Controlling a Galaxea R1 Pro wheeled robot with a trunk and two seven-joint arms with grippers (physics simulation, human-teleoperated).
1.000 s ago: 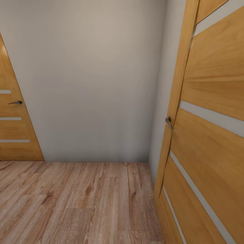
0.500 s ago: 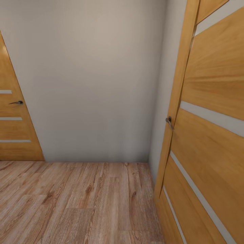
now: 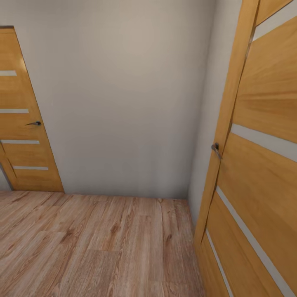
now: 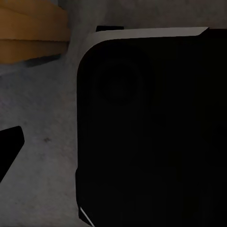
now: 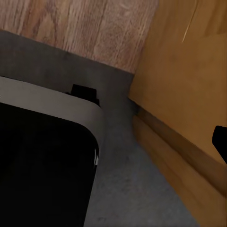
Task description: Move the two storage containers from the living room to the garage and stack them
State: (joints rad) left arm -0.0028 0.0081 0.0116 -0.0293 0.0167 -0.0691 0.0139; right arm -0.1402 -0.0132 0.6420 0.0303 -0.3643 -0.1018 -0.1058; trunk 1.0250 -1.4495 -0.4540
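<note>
Storage containers: not to be seen from where the robot stands, so their place cannot be told.
Landmark: a plain pale wall [image 3: 123,103] straight ahead, meeting the floor in a level line.
Floor: light wood plank floor [image 3: 95,243] runs from the wall's foot toward the robot, an open stretch between the two doors.
Left door: a wooden door with pale stripes [image 3: 20,123] stands to the left of the wall, with a dark lever handle [image 3: 34,123] on its edge nearest the wall.
Right door: a large wooden door [image 3: 255,173] stands open to the right of the wall, its edge running down to the planks; a metal handle [image 3: 216,150] sits on that edge.
Corner: the wall turns just beside the right door's edge, narrowing the passage there.
Left wrist view: a dark rounded robot body [image 4: 151,132] over grey floor [image 4: 42,118].
Right wrist view: grey floor [image 5: 123,189] bordered by wood planks [image 5: 80,23] and a wooden panel [image 5: 189,94].
Jaws: cannot tell whether either arm's jaws are released or clenched.
</note>
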